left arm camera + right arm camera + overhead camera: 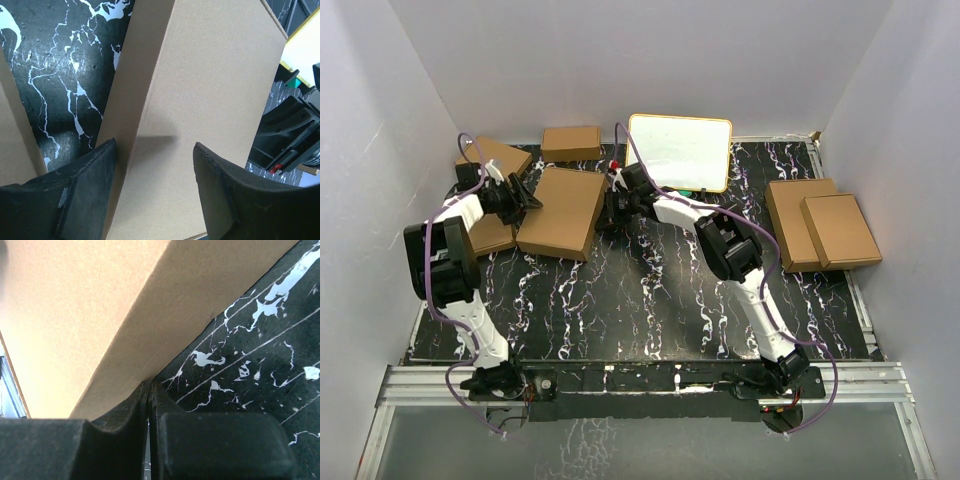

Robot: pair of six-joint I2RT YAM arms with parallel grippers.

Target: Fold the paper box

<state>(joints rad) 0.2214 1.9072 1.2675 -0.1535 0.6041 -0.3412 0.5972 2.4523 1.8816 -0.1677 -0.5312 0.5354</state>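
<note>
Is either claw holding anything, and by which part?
Nothing is held. Left claw open astride an edge of the paper box; right claw shut, tips at the box's side wall, pinching nothing.

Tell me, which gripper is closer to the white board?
Right. The right gripper sits by the near left corner of the white board; the left gripper is farther left, across the paper box.
</note>
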